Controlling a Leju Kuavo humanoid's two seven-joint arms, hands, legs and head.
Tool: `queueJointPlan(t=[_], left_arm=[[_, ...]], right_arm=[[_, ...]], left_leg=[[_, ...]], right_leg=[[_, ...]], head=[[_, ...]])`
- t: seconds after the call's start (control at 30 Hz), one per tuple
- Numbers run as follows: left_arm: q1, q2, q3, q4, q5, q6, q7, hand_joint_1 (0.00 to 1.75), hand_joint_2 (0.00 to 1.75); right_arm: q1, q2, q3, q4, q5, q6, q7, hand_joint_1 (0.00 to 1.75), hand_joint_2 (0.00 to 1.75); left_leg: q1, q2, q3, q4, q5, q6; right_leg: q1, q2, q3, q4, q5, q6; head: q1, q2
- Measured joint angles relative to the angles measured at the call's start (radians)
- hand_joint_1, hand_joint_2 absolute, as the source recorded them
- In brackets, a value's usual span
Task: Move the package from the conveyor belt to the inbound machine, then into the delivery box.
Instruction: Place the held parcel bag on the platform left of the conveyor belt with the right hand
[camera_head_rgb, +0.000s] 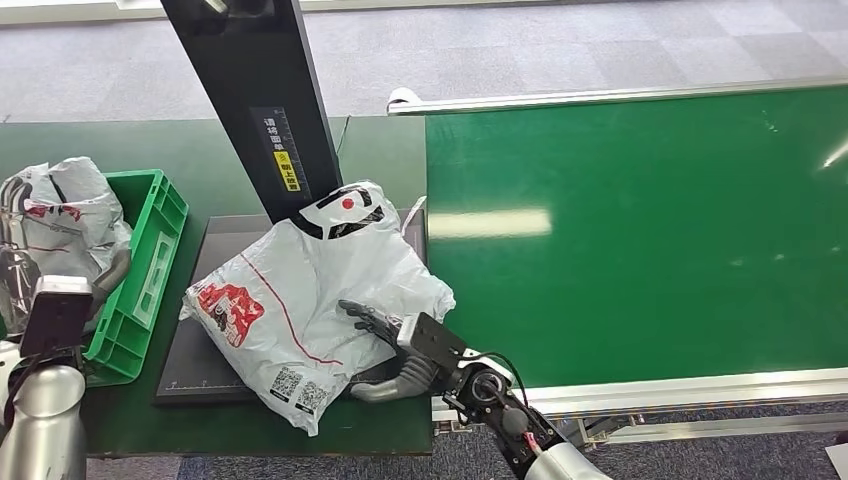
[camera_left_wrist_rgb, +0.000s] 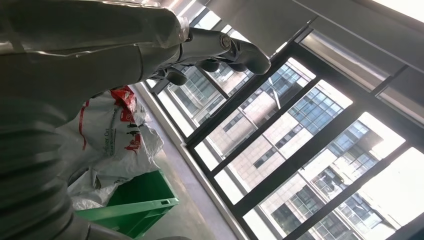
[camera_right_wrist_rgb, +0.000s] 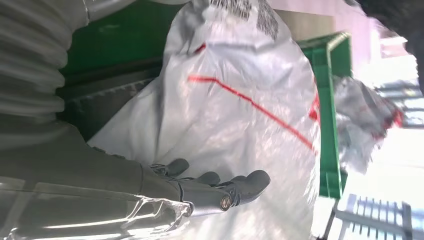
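The white plastic package (camera_head_rgb: 300, 300) with red print lies on the dark platform (camera_head_rgb: 195, 350) of the inbound machine, below its black column (camera_head_rgb: 260, 100). My right hand (camera_head_rgb: 385, 350) sits at the package's near right edge. Its dark fingers (camera_head_rgb: 365, 318) rest on top of the bag and the grey thumb reaches under the edge. In the right wrist view the fingers (camera_right_wrist_rgb: 235, 187) stretch loosely along the package (camera_right_wrist_rgb: 240, 100) without closing. My left hand (camera_left_wrist_rgb: 220, 47) is held up beside the green delivery box (camera_head_rgb: 150, 260), its fingers apart and holding nothing.
The green box (camera_left_wrist_rgb: 135, 210) holds another white package (camera_head_rgb: 60, 215) with red print. The green conveyor belt (camera_head_rgb: 640, 230) runs to the right of the platform, edged by a metal rail (camera_head_rgb: 680, 385). My left forearm (camera_head_rgb: 45, 410) rises at the near left.
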Motion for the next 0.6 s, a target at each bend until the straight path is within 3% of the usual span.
queueJointPlan(t=[0.17,0.33,0.6], left_arm=[[0.013,0.0,-0.002,-0.013,0.013,-0.008,-0.005,0.0,1.75],[0.012,0.001,-0.038,-0.019,0.075,-0.124,-0.01,0.0,1.75],[-0.001,-0.017,-0.286,0.009,0.13,-0.269,0.002,0.0,1.75]], right_arm=[[0.106,-0.044,-0.092,-0.076,-0.056,0.028,0.004,0.0,1.75],[0.196,-0.076,-0.187,-0.149,-0.1,0.021,0.028,0.0,1.75],[0.345,-0.091,-0.353,-0.27,-0.062,0.003,0.078,0.0,1.75]], left_leg=[[0.0,0.0,0.0,0.0,0.0,0.0],[0.0,-0.001,0.0,0.0,0.0,0.0],[-0.002,-0.001,0.0,0.0,0.0,0.0]], right_leg=[[0.0,0.0,0.0,0.0,0.0,0.0],[0.0,-0.001,0.0,0.0,0.0,0.0],[-0.002,-0.001,0.0,-0.001,0.0,0.0]], head=[[0.0,0.0],[0.0,0.0],[0.0,0.0]])
